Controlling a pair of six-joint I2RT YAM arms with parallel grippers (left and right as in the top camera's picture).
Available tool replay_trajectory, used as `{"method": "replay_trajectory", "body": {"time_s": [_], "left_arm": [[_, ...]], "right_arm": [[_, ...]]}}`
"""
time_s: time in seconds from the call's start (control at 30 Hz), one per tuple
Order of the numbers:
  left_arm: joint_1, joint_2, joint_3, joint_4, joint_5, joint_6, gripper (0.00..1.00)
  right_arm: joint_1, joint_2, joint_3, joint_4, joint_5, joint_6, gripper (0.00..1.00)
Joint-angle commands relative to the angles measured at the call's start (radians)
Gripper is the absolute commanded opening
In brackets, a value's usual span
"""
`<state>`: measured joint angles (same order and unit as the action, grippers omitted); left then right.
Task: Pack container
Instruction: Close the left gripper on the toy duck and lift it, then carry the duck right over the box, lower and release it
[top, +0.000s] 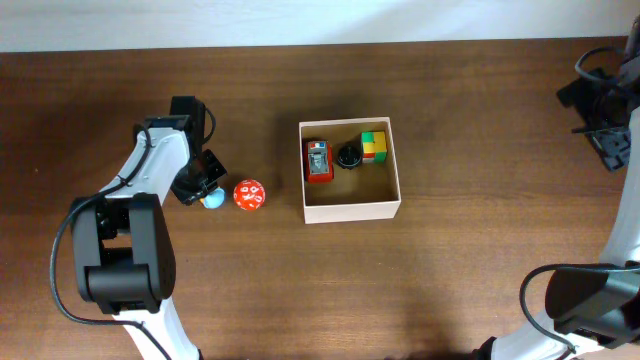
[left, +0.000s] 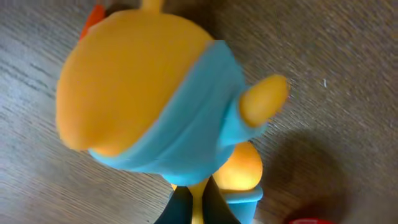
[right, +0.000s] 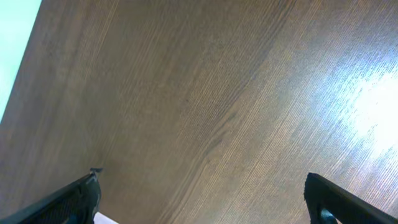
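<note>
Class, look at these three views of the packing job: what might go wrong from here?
The red die lies right beside the orange-and-blue toy at the left gripper; moving the toy may send the die rolling. The container already holds three items along its upper side in the overhead view, so a drop there may land on them.

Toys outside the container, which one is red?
The round red ball with white marks, the nearer to the container; the other loose toy is orange and blue.

Orange-blue toy (left: 155, 112), blurred (top cropped)
</note>
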<state>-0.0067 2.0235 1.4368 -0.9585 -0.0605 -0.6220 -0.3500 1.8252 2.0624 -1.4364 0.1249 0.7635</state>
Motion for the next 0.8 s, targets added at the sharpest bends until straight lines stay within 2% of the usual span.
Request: {"method": "replay_trajectory", "body": {"time_s": [0.0, 0.3, 0.43, 0.6, 0.77], "left_arm": [[-0.002, 0.018, 0.04, -0.01, -0.015, 0.132, 0.02], [-0.002, -0.05, 0.168, -0.084, -0.015, 0.274, 0.02], [-0.003, -0.106, 0.227, -0.11, -0.01, 0.301, 0.02], [-0.026, -0.177, 0.288, -0.113, 0.122, 0.482, 0.02], [-0.105, -0.244, 0.331, -0.108, 0.25, 0.752, 0.02]], "right_arm": [[-0.004, 0.003, 0.002, 0.0, 0.002, 0.008, 0.99], [-0.004, 0.003, 0.002, 0.0, 0.002, 0.008, 0.99], [-0.004, 0.003, 0.002, 0.0, 0.002, 0.008, 0.99], [-0.004, 0.003, 0.002, 0.0, 0.002, 0.008, 0.99], [-0.004, 0.003, 0.002, 0.0, 0.002, 0.008, 0.99]]}}
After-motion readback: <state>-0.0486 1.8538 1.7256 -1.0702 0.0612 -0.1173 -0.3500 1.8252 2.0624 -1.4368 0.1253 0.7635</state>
